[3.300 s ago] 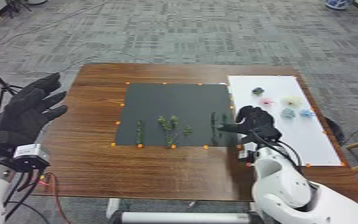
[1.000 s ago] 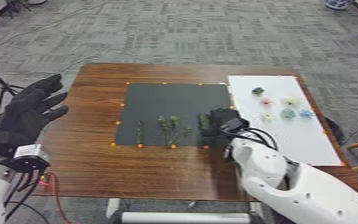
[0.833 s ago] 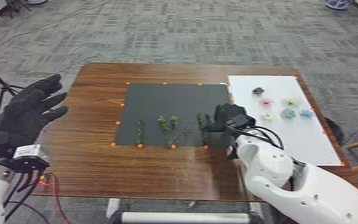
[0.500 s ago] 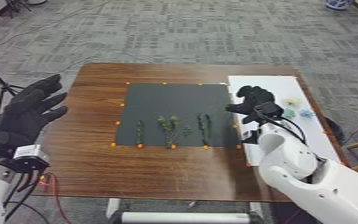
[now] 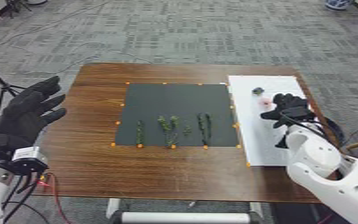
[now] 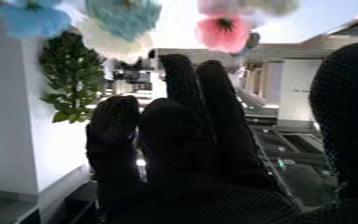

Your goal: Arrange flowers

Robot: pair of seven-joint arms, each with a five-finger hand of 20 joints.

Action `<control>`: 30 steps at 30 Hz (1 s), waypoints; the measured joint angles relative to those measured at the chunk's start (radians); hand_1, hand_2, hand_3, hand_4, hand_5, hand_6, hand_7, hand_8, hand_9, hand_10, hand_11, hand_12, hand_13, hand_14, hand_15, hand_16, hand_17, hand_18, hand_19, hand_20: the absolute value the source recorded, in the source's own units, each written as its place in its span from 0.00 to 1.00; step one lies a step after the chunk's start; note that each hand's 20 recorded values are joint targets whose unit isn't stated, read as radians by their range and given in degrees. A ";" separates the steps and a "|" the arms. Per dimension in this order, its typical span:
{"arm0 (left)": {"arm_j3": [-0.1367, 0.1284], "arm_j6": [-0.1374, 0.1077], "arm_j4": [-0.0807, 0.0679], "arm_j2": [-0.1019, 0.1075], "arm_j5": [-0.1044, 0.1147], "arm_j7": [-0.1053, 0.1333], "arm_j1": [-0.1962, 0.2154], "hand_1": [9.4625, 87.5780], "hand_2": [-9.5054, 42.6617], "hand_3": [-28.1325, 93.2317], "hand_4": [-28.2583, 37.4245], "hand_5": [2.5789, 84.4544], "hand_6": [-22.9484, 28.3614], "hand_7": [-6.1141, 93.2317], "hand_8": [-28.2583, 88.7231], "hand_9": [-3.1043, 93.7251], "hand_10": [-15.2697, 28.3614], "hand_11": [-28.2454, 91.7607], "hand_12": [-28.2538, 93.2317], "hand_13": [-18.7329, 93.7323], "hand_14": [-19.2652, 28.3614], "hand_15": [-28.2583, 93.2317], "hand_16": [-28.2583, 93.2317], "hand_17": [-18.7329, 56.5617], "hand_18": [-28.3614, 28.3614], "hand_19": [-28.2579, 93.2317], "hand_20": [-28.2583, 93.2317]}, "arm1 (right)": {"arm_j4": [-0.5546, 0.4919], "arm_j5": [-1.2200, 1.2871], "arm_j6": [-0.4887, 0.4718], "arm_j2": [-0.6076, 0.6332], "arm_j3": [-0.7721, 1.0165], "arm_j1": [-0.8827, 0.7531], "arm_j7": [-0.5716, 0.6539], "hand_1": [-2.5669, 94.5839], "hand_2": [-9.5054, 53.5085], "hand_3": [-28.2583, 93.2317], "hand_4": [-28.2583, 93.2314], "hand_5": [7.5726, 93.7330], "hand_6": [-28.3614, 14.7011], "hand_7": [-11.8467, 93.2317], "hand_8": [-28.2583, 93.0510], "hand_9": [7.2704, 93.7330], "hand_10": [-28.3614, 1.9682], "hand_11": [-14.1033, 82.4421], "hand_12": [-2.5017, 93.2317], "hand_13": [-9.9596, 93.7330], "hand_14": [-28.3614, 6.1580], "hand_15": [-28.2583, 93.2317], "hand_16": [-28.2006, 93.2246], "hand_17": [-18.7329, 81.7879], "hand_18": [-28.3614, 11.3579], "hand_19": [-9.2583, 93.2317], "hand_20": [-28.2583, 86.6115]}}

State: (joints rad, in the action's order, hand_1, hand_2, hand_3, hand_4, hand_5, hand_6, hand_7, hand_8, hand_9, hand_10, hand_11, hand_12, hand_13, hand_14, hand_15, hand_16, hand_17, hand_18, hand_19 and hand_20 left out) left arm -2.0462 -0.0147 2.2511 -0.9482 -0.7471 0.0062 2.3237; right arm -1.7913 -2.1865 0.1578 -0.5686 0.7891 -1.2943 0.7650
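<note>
Right robot hand (image 5: 291, 106) is spread and holding nothing over the white sheet (image 5: 262, 146), so I'd come down gently and pinch one flower low, sparing the petals. I count six flowers (image 6: 222, 34) near it and three clumps of greenery (image 5: 140, 133) to its left; left robot hand (image 5: 19, 114) is spread too.

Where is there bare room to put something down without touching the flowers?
Free: the far half of the dark mat, beyond the green stems; the brown wood left of the mat; and the wood between the mat and the near edge. Crowded: the mat's near half, where stems lie, and the white board around the right hand and pink flower.
</note>
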 measured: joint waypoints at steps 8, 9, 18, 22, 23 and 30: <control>0.001 0.001 0.000 0.001 0.000 0.000 -0.001 0.20 0.10 0.81 0.04 0.23 0.48 0.28 0.16 0.18 0.55 0.35 0.41 0.21 0.66 0.54 0.21 0.06 0.85 0.56 0.32 | 0.032 0.005 -0.009 -0.017 -0.073 0.036 -0.005 0.31 0.00 0.85 0.00 0.53 0.57 0.31 0.15 0.60 0.54 0.36 0.25 0.74 0.56 0.94 0.48 0.50 0.13 0.93 0.70; 0.001 0.001 0.000 0.001 0.000 0.000 -0.002 0.20 0.10 0.81 0.04 0.23 0.48 0.28 0.16 0.18 0.55 0.35 0.41 0.21 0.66 0.54 0.21 0.06 0.85 0.56 0.32 | 0.037 0.007 -0.014 -0.021 -0.077 0.040 -0.007 0.30 0.00 0.86 0.00 0.54 0.58 0.32 0.14 0.60 0.54 0.37 0.25 0.74 0.57 0.94 0.48 0.51 0.13 0.93 0.70; 0.001 0.000 0.000 0.001 0.000 0.000 -0.002 0.20 0.10 0.81 0.04 0.23 0.48 0.28 0.16 0.18 0.55 0.34 0.41 0.21 0.66 0.54 0.21 0.06 0.85 0.56 0.32 | 0.098 -0.024 -0.011 -0.042 -0.207 0.164 0.011 0.49 0.02 0.90 0.00 0.71 0.69 0.50 0.26 0.85 0.74 0.32 0.51 0.80 0.66 0.92 0.50 0.55 0.19 0.95 0.68; -0.002 0.000 0.002 0.001 0.000 0.000 0.000 0.20 0.10 0.81 0.04 0.23 0.47 0.28 0.16 0.18 0.55 0.34 0.41 0.21 0.66 0.54 0.21 0.06 0.85 0.56 0.32 | 0.102 -0.034 0.001 -0.050 -0.226 0.178 0.013 0.52 0.02 0.91 0.00 0.76 0.71 0.51 0.27 0.90 0.79 0.34 0.55 0.82 0.69 0.92 0.50 0.57 0.19 0.96 0.68; -0.003 0.000 0.003 0.001 0.000 0.000 0.001 0.20 0.10 0.81 0.04 0.23 0.47 0.28 0.16 0.18 0.55 0.34 0.41 0.21 0.66 0.54 0.21 0.06 0.85 0.56 0.32 | 0.103 -0.037 0.013 -0.051 -0.236 0.182 0.013 0.52 0.01 0.92 0.00 0.77 0.70 0.50 0.27 0.91 0.79 0.35 0.57 0.83 0.69 0.92 0.50 0.57 0.19 0.96 0.68; -0.010 -0.001 0.009 0.001 0.000 0.001 0.008 0.20 0.10 0.81 0.04 0.23 0.47 0.27 0.16 0.18 0.55 0.34 0.41 0.21 0.66 0.54 0.21 0.06 0.85 0.56 0.32 | 0.107 -0.060 0.148 -0.050 -0.304 0.207 -0.009 0.51 0.00 0.95 0.01 0.81 0.69 0.49 0.26 0.92 0.80 0.39 0.58 0.84 0.69 0.92 0.50 0.58 0.19 0.97 0.68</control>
State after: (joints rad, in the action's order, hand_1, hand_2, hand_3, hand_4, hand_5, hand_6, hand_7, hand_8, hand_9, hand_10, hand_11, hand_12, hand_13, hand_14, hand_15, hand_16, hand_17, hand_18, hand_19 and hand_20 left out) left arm -2.0567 -0.0159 2.2597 -0.9474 -0.7470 0.0072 2.3320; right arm -1.6845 -2.2470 0.3060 -0.6184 0.4847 -1.0873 0.7563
